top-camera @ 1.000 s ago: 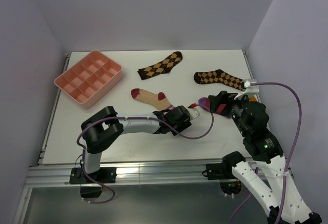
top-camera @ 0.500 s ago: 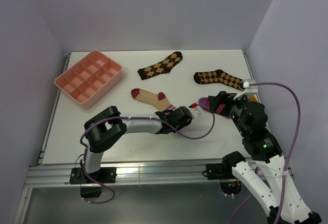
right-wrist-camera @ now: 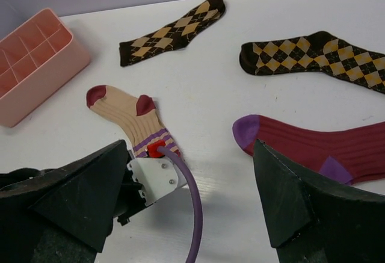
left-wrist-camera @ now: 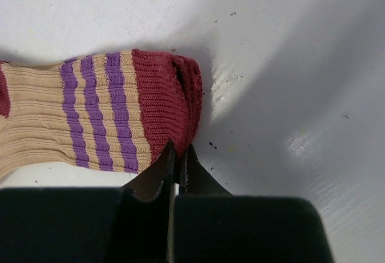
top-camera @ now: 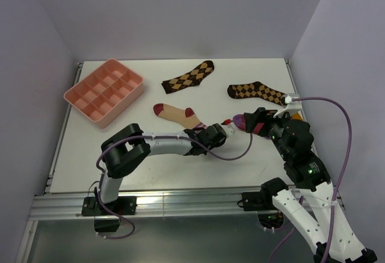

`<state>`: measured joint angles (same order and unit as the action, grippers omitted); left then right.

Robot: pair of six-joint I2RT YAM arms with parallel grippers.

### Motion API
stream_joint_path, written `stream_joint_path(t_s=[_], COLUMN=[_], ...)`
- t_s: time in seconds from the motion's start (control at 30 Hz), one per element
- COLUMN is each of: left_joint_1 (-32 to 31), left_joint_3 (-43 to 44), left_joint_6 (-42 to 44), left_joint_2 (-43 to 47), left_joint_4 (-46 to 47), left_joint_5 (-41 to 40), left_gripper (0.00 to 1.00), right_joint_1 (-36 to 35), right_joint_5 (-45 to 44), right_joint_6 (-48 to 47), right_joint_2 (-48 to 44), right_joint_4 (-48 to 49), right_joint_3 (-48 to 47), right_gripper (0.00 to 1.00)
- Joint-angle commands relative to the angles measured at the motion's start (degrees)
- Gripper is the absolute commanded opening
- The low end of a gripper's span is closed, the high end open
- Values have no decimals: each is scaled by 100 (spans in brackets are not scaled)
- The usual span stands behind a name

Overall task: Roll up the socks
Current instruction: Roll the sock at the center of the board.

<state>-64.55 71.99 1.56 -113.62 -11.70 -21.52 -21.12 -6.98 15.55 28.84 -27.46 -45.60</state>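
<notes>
The tan sock [top-camera: 174, 114] lies flat, maroon toe to the far left, striped cuff toward the middle. Its maroon cuff edge [left-wrist-camera: 165, 100] is doubled over, and my left gripper [left-wrist-camera: 179, 154] is shut on that edge, low on the table [top-camera: 201, 132]. The crimson sock [right-wrist-camera: 307, 145] lies to the right with its purple toe [top-camera: 239, 120] pointing left, the rest hidden under my right arm in the top view. My right gripper [right-wrist-camera: 192, 197] hangs open above the table [top-camera: 258, 121], its right finger over the crimson sock, holding nothing.
Two dark brown argyle socks lie at the back, one in the middle [top-camera: 187, 76] and one at the right [top-camera: 257, 92]. A pink compartment tray [top-camera: 103, 90] stands at the back left. The left arm's purple cable [right-wrist-camera: 195, 209] loops between the two socks.
My left gripper has closed on the tan sock's cuff edge and shifted slightly right. The right arm has barely moved.
</notes>
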Motion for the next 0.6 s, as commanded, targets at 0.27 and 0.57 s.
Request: stream_joint_path(t_s=[0.27,0.57], left_joint_1=[1322,2385], left_joint_3=[-114,-957], left_joint_6=[-2228,-4301], left_joint_2=[490,552], left_joint_4=[-131,1422], left_joint_5=[3310,5604], left_gripper=[0,0], right_joint_1=[-32,-41], right_joint_5=[109,663], right_joint_6=[334,1370], right_joint_2=[376,1105], right_joint_4=[180,539], right_joint_3=[-150,139], right_gripper=[100,91])
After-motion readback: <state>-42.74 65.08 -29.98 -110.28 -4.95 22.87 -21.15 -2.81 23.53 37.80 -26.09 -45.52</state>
